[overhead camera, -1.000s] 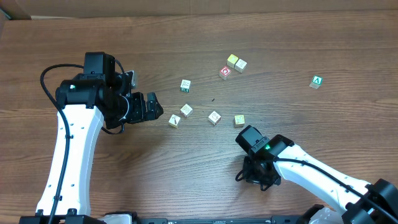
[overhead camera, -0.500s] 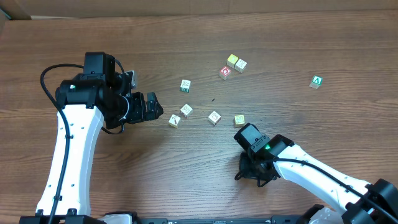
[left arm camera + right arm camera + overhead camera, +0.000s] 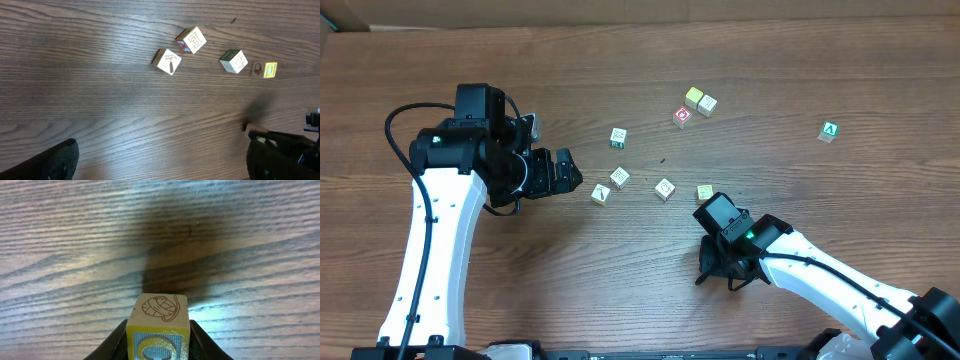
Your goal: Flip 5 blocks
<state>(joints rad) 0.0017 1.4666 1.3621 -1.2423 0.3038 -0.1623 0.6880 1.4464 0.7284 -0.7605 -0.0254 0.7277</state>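
Overhead, the right gripper has shifted up and to the left on the table since a second ago, so its wrist now stands just beside the yellowish block. The left gripper and all the loose cubes lie as before. What the right one carries is hidden beneath it here. The only legible letter is the white "A" on the green cube, well apart at the right. The red-faced cube bears a white ring-like mark and sits near a pair of touching pale cubes. From the left wrist, the left gripper has its jaws spread fully wide with nothing between them. Ahead of it lies a loose row: the hammer block with a brown hammer drawing, the maze block just beside it with a squared outline figure, the green-sided block with a faint sketch, and the yellowish block, whose marks are too small to read. From the right wrist, the jaws are narrowed onto the held block, with both fingers touching its sides. Its upper face shows a brown ball of yarn. Its near face has a yellow border around blue, with a pale shape cut off by the frame edge. Whether it rests on the wood or is lifted cannot be told.
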